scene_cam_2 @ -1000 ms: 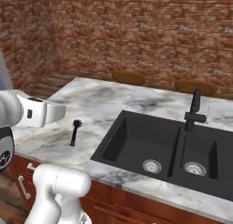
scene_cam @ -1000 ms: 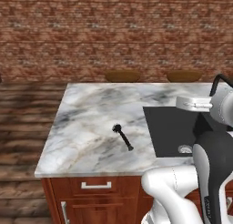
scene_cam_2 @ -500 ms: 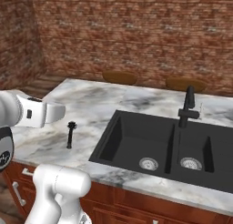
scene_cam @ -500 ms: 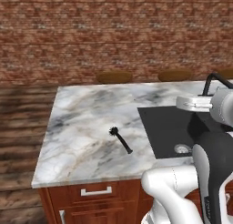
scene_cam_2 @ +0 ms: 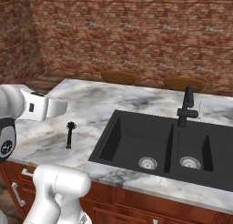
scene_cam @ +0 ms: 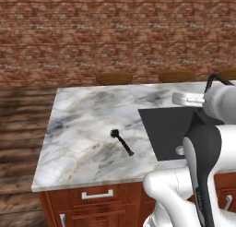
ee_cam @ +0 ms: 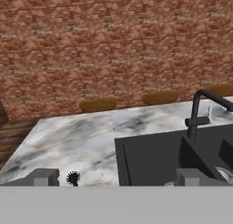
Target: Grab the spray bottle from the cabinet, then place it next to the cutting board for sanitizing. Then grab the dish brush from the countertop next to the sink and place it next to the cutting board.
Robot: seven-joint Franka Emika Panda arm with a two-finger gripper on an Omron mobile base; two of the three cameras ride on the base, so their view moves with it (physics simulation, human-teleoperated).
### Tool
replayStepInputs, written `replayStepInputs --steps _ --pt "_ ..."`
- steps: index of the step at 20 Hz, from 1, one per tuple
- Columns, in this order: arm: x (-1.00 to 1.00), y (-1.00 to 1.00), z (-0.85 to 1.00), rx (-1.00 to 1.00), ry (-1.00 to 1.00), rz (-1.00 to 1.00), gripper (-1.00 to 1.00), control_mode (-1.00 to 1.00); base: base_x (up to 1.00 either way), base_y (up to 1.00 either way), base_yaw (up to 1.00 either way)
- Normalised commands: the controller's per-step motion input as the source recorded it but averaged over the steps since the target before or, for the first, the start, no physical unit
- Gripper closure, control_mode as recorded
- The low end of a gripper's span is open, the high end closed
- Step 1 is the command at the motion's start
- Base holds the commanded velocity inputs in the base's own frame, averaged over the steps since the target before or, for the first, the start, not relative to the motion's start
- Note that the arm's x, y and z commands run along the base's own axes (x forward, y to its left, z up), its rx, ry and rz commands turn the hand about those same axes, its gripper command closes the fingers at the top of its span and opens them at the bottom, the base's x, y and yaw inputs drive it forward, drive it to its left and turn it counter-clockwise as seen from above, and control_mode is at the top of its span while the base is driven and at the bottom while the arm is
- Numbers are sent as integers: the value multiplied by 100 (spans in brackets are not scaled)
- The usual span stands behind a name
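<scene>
My tool hangs with its tips spread apart, gripping nothing. The dish brush lies flat on the marble table, left of the sink. I can read no labels or writing.

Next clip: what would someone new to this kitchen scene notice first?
Most likely the black sink, a deep two-bowl basin sunk into the pale marble countertop, with its angular faucet behind it. Next comes the small black dish brush, lying alone on the marble to the left of the sink. A red brick wall runs behind the counter, and the arm's claw stands open, looking across the counter toward that wall.
</scene>
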Motion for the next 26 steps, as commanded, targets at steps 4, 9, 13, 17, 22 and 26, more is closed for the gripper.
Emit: replayStepInputs --steps 4,9,13,17,22,26 --pt "7 2 -1 0 23 6 -100 -100 0 0 0" --pt "9 4 -8 0 36 9 -100 -100 0 0 0" --pt "31 34 -39 -1 39 7 -100 -100 0 0 0" --pt "46 45 -52 -5 26 2 -100 -100 0 0 0" --pt "51 30 -50 -4 19 3 -100 -100 0 0 0" --pt "43 9 -46 0 13 10 -100 -100 0 0 0"
